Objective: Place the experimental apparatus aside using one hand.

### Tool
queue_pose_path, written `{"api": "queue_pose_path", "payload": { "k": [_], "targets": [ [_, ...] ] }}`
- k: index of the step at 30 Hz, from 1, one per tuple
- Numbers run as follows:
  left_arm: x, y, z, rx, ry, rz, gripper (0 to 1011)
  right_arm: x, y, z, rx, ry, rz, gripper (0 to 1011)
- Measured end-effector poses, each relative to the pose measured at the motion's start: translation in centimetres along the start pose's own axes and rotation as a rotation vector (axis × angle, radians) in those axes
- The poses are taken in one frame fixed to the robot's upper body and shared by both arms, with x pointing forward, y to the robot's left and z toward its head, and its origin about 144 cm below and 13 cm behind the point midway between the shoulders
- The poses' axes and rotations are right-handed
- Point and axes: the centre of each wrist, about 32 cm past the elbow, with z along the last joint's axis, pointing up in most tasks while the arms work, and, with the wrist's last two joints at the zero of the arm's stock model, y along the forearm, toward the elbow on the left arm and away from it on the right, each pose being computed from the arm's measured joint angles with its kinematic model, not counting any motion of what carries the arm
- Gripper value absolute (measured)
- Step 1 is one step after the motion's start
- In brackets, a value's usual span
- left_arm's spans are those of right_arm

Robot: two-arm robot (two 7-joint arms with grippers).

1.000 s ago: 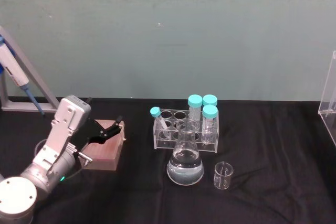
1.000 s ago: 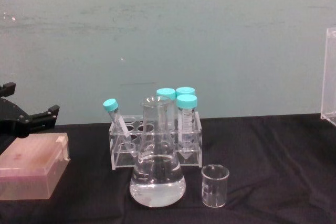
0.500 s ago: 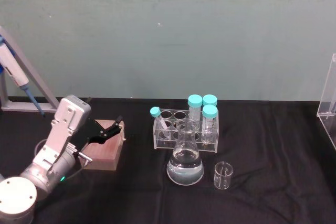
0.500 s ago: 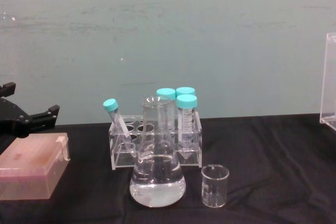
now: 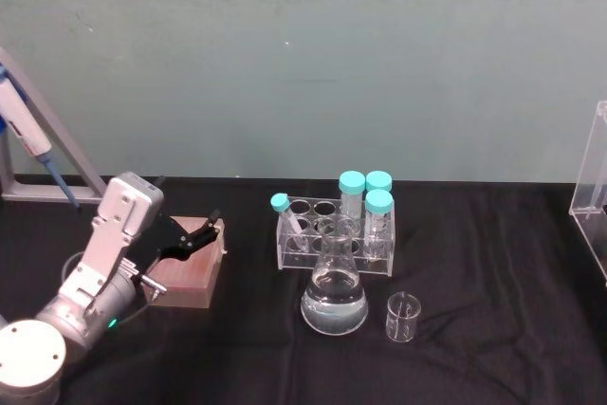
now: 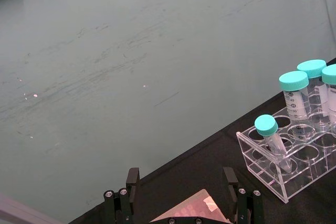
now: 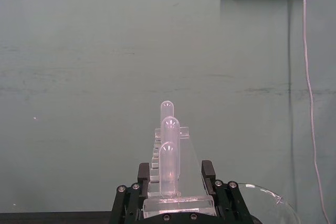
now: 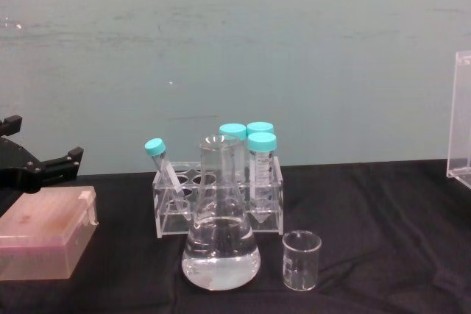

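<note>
Leftward by a little since a second ago, the acrylic stand point(image 5: 590, 177) rides at the head view's right edge, over the black worktop point(image 5: 474, 263). The flask point(image 5: 334, 296) and beaker point(image 5: 403, 318) sit unmoved mid-worktop. The left gripper point(image 5: 201, 232) hangs over a pink box point(image 5: 194, 277).

In the left wrist view its fingers point(image 6: 132, 182) stand apart.

In the right wrist view, the right gripper point(image 7: 176, 176) is clamped on the stand's base, with the tubes point(image 7: 169, 150) upright against a green wall.

The chest view shows the stand at the right edge, so I judge the carry aside is under way.

Head looks down, chest level, both on the flask point(image 5: 334, 296); right wrist close behind acrylic stand point(image 7: 178, 201).
</note>
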Motion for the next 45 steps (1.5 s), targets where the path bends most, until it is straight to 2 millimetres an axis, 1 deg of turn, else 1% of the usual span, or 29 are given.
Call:
{"api": "queue_pose_path", "payload": {
  "k": [45],
  "targets": [
    [0.00,0.00,0.00,0.000,0.000,0.000,1000,0.49,-0.14,-0.51,-0.016,0.012,-0.008,613]
  ]
}}
